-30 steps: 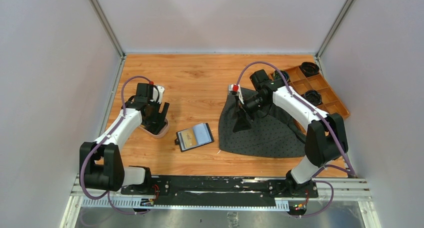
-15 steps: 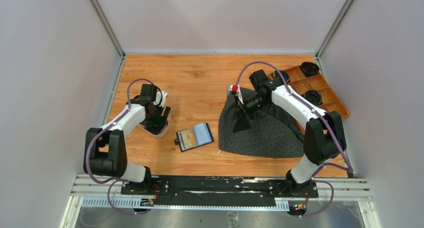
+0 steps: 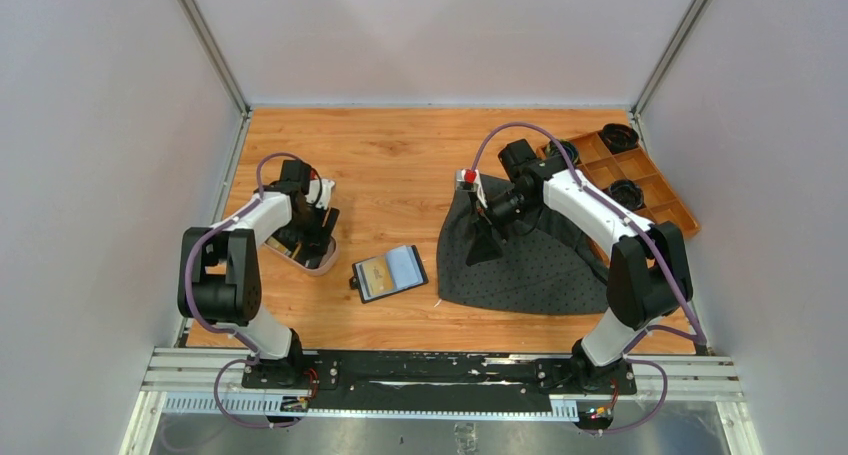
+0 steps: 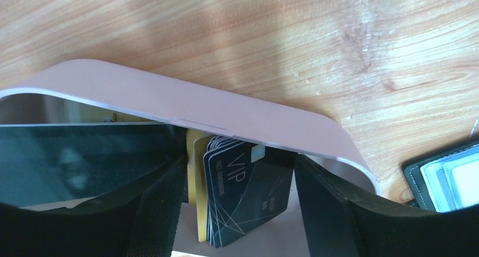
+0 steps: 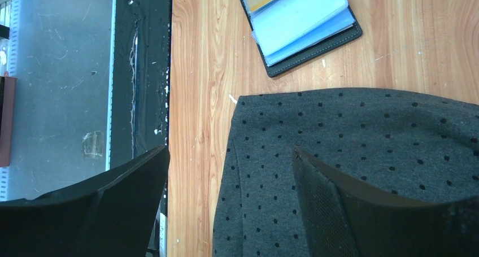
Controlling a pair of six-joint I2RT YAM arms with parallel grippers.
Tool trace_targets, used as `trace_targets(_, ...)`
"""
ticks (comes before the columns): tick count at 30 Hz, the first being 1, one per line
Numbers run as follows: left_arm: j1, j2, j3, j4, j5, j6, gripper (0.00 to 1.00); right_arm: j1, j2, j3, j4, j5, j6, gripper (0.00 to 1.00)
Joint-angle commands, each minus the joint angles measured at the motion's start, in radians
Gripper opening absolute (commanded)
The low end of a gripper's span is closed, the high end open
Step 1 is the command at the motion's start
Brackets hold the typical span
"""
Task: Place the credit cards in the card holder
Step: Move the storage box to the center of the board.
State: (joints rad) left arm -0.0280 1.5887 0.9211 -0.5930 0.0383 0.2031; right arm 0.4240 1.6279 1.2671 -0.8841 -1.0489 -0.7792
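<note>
Left wrist view looks into the pink tray (image 4: 186, 101) near the table's left edge, where a black card (image 4: 248, 195) printed "VIP" stands against a gold card (image 4: 195, 183). The left gripper (image 4: 240, 178) straddles them, fingers spread wide; I cannot tell whether they touch the cards. The card holder (image 3: 390, 273) lies open mid-table, toward the near edge. The right gripper (image 5: 231, 172) hangs wide open and empty above a dotted grey cloth (image 5: 361, 155).

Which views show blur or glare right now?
Left wrist: left fingers soft and dark near the lens, black card print sharp, pale sheen along the tray rim. Right wrist: right fingers blurred, dotted cloth crisp. Top external: even light, no glare.
</note>
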Motion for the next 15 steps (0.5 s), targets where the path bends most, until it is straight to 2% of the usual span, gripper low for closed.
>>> trace_targets(1,0.01,0.029,0.001,-0.028,0.063,0.006,0.67,-0.013,-0.02,0.03,-0.03,-0.032,-0.019,0.83)
trace_targets(5,0.009,0.004,-0.001,-0.028,0.063,-0.005,0.59,-0.013,-0.029,0.031,-0.03,-0.03,-0.019,0.83)
trace_targets(10,0.009,-0.028,0.004,-0.028,0.063,-0.014,0.37,-0.014,-0.031,0.028,-0.03,-0.028,-0.021,0.83)
trace_targets(15,0.009,-0.069,-0.001,-0.025,0.068,-0.021,0.27,-0.015,-0.013,0.029,-0.033,-0.033,-0.022,0.83)
